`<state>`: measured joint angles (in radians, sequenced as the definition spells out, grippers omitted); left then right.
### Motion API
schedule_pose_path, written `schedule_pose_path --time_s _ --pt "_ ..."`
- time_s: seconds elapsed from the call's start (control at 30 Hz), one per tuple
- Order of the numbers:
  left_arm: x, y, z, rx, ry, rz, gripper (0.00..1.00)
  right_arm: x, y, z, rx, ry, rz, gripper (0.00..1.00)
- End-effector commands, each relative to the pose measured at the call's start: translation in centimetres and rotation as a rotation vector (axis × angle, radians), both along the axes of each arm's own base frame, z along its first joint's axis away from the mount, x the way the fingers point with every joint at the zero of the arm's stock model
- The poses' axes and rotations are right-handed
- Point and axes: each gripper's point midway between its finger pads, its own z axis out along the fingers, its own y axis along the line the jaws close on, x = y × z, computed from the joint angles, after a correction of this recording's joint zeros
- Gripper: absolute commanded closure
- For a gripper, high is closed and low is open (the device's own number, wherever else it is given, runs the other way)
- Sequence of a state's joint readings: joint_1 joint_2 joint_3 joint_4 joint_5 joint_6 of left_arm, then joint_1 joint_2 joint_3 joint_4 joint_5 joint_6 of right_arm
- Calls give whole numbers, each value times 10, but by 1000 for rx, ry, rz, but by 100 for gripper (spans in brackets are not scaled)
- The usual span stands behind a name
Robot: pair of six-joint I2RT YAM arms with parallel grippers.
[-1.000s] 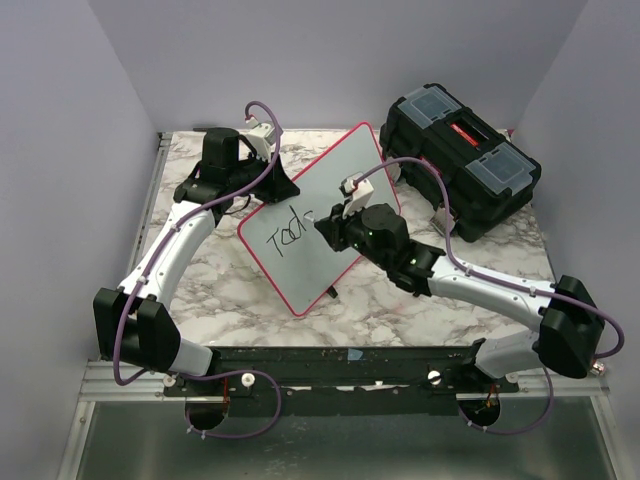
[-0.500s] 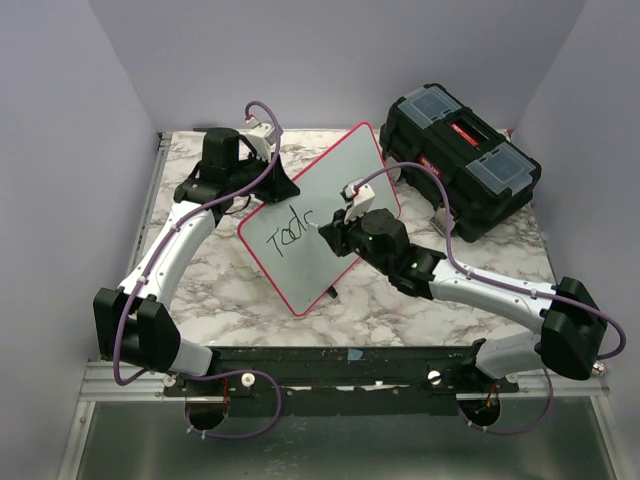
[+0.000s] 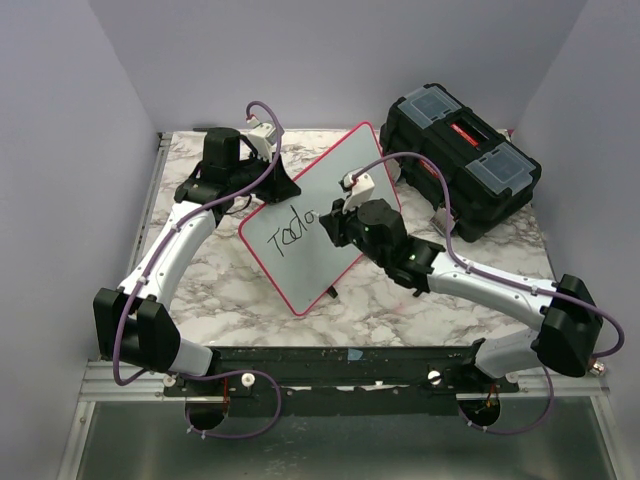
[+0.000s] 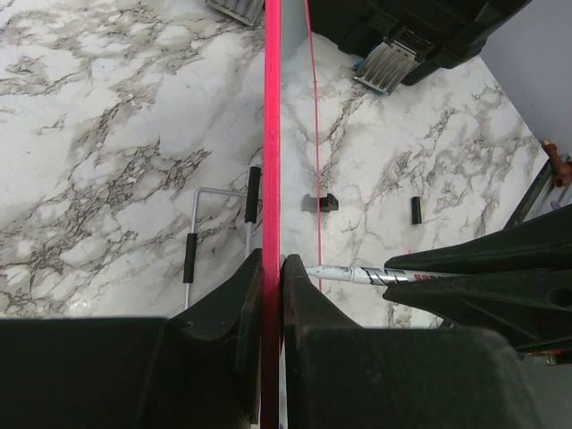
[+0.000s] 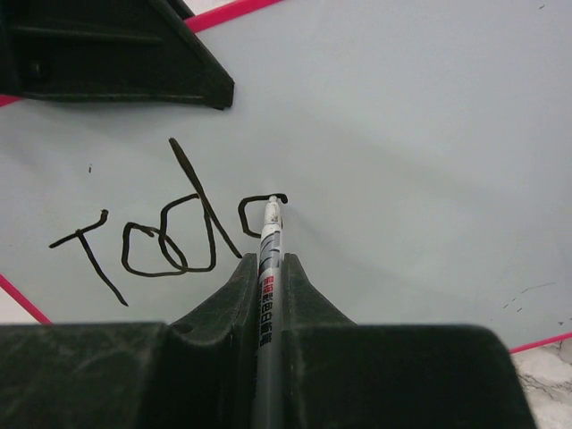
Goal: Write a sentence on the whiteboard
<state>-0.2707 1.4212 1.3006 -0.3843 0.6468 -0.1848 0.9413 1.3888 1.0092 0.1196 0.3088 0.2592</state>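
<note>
The whiteboard (image 3: 315,215), white with a red-pink rim, stands tilted on the marble table. My left gripper (image 3: 270,178) is shut on its upper left edge; in the left wrist view the jaws (image 4: 271,268) clamp the pink rim (image 4: 271,134). My right gripper (image 3: 338,215) is shut on a marker (image 5: 269,259), its tip touching the board. The sentence (image 5: 170,228) reads "Tod" plus a fourth letter, "o", under the tip; it also shows in the top view (image 3: 290,224). The marker shows in the left wrist view (image 4: 357,274) too.
A black toolbox (image 3: 460,160) with red latches stands at the back right, close behind the board. A small dark piece (image 3: 331,292) lies on the table by the board's lower edge. A wire stand (image 4: 219,223) shows behind the board.
My right gripper has moved the marker slightly right and up on the board, adding the curve of a fourth letter after "Tod". The left arm and board have not moved.
</note>
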Motion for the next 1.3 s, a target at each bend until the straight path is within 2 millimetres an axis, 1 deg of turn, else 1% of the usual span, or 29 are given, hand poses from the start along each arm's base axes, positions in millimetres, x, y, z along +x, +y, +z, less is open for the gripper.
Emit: schedule_pose_path --time_s 0.0,0.2,0.53,0.7,1.07,1.27 --pt "-5 -7 -9 50 -45 -47 100 8 4 9 -11 -21 -13 99" --pt "-5 -7 -10 52 -42 -49 100 7 3 6 -17 -16 -12 99" --pt "-6 -7 -9 53 -48 -48 100 -3 -6 -20 -38 30 -12 99" --pt "-6 -6 -9 53 -49 -47 100 -6 -9 -25 -41 44 -11 99" --pt "-8 -6 -8 53 -51 -49 100 -3 -20 -20 -56 30 -54 99" --pt "-8 -7 -7 51 -53 -51 100 -1 -22 -8 -49 12 -70 99"
